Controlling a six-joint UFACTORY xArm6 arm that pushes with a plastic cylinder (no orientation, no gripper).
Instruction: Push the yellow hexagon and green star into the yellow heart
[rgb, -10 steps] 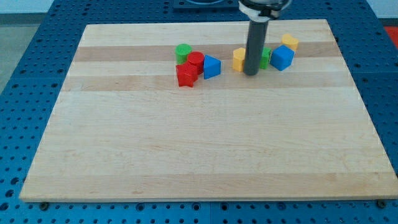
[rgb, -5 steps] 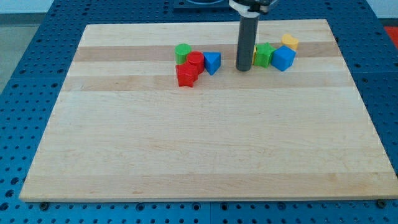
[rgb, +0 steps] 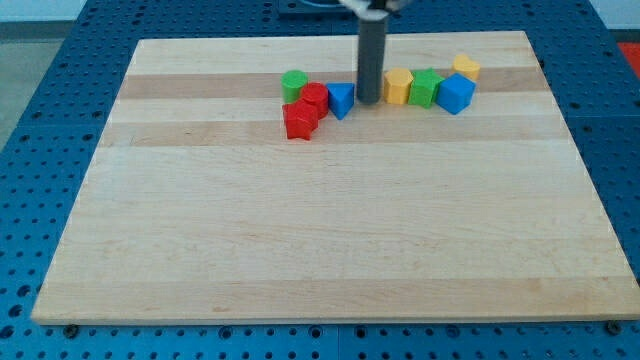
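Pincer there is none on this arm, so no spread or pinch to report; it ends in a dark rod whose tip (rgb: 369, 101) rests on the desk (rgb: 320, 230). The yellow hexagon (rgb: 398, 87) sits just to the view's right of that tip, seemingly apart. Touching the hexagon's far side is the green star (rgb: 425, 88), then a blue cube (rgb: 454, 94). The yellow heart (rgb: 465, 68) lies further right of the hexagon and slightly toward the view's top. Hexagon and star line up rightward from the tip — I'd judge a rightward shove carries both, though the cube may block the way.
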